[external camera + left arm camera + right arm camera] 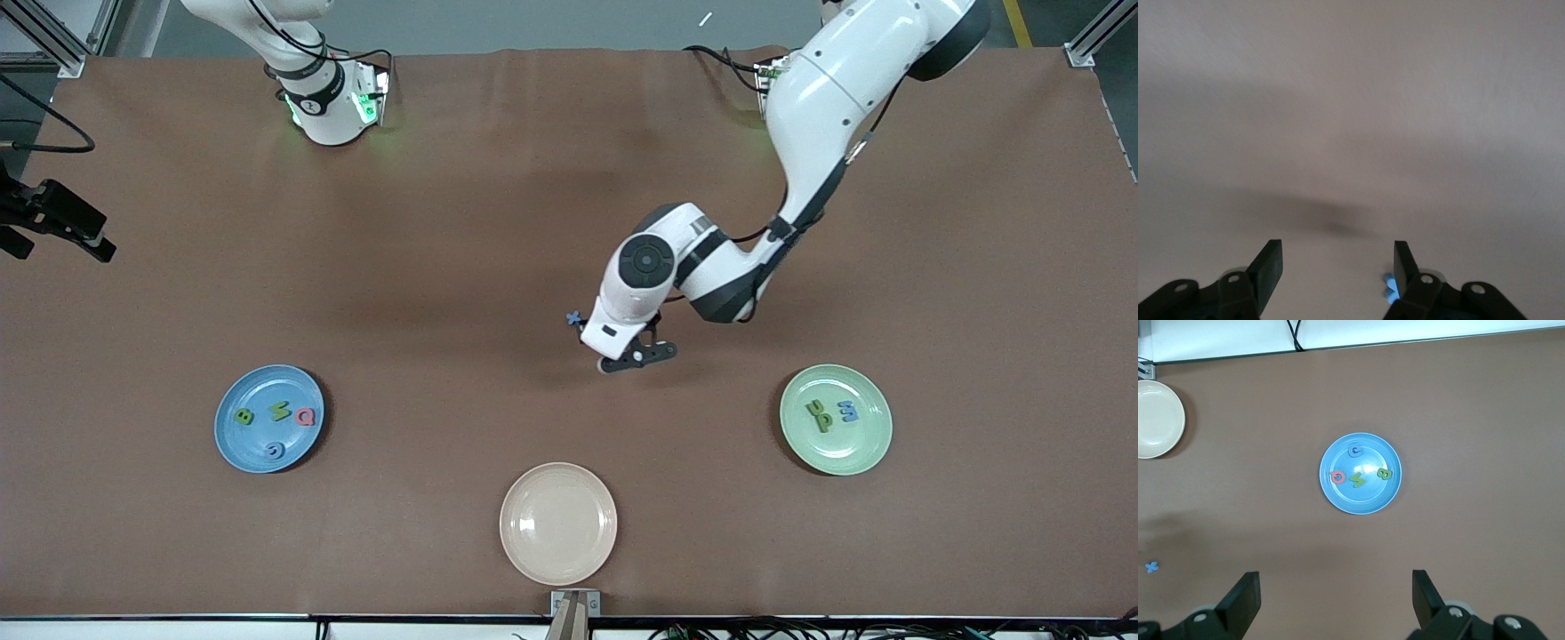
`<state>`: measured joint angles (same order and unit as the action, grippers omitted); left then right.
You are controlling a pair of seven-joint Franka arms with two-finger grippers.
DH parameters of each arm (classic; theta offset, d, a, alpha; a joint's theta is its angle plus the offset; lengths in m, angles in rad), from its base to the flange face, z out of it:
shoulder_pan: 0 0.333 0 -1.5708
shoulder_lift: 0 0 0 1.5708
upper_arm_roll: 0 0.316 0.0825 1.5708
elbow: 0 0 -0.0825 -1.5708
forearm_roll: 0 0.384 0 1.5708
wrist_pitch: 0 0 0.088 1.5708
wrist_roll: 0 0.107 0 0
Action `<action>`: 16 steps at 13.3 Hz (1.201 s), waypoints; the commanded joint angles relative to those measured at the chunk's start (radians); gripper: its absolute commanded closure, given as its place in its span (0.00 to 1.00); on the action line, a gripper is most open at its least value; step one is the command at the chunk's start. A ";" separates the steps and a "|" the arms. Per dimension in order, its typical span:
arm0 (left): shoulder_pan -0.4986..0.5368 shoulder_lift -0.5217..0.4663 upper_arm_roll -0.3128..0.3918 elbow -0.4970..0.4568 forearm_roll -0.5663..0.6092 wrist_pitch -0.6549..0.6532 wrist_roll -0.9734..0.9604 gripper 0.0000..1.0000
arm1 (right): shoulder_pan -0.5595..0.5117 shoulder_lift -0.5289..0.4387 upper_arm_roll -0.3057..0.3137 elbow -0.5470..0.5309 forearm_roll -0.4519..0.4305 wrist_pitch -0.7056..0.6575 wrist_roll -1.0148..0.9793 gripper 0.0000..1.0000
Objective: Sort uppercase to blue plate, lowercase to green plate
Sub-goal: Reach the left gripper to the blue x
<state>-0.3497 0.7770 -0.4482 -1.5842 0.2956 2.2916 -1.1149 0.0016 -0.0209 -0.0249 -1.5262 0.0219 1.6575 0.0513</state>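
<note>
The blue plate holds the uppercase pieces: green B, green N, red Q and a blue letter. On the green plate lie the lowercase green u, green p and blue m. A blue x lies on the cloth mid-table. My left gripper hangs open just beside the x, which peeks out from under one finger. My right gripper waits open at the right arm's end, high over the table, looking at the blue plate.
An empty beige plate sits near the front edge between the two coloured plates, also seen in the right wrist view. Brown cloth covers the whole table. The left arm's wrist hangs over the table's middle.
</note>
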 commanded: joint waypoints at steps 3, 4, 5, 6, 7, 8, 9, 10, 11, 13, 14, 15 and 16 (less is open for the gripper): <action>-0.089 0.010 0.049 0.013 0.016 0.005 -0.084 0.32 | -0.009 -0.001 0.005 0.011 -0.008 -0.031 0.010 0.00; -0.098 0.007 0.049 0.012 0.016 0.005 -0.104 0.34 | -0.009 -0.001 0.005 0.012 -0.007 -0.031 0.010 0.00; -0.110 0.013 0.049 0.012 0.016 0.005 -0.114 0.37 | -0.011 0.001 0.005 0.012 -0.008 -0.030 0.010 0.00; -0.121 0.019 0.049 0.013 0.016 0.006 -0.114 0.38 | -0.011 0.001 0.005 0.012 -0.008 -0.030 0.010 0.00; -0.129 0.022 0.049 0.015 0.016 0.008 -0.114 0.39 | -0.011 0.001 0.005 0.012 -0.008 -0.030 0.010 0.00; -0.138 0.025 0.049 0.015 0.014 0.012 -0.114 0.41 | -0.012 0.001 0.005 0.012 -0.007 -0.030 0.010 0.00; -0.144 0.027 0.051 0.015 0.014 0.028 -0.114 0.41 | -0.014 0.002 0.003 0.012 -0.007 -0.030 0.010 0.00; -0.144 0.028 0.051 0.015 0.014 0.038 -0.114 0.41 | -0.014 0.002 0.002 0.012 -0.007 -0.031 0.009 0.00; -0.150 0.037 0.051 0.015 0.017 0.048 -0.112 0.42 | -0.012 0.002 0.002 0.014 -0.007 -0.031 0.009 0.00; -0.164 0.048 0.065 0.018 0.028 0.052 -0.114 0.44 | -0.012 0.002 0.002 0.014 -0.007 -0.031 0.009 0.00; -0.173 0.060 0.066 0.033 0.028 0.058 -0.115 0.45 | -0.012 0.002 0.000 0.020 -0.007 -0.031 0.009 0.00; -0.175 0.071 0.069 0.041 0.028 0.060 -0.121 0.46 | -0.012 0.002 0.000 0.021 -0.008 -0.031 0.010 0.00; -0.179 0.076 0.080 0.050 0.028 0.060 -0.123 0.47 | -0.011 0.002 0.000 0.024 -0.008 -0.031 0.009 0.00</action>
<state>-0.5077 0.8292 -0.3912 -1.5730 0.2998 2.3463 -1.2126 -0.0005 -0.0205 -0.0305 -1.5209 0.0200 1.6391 0.0515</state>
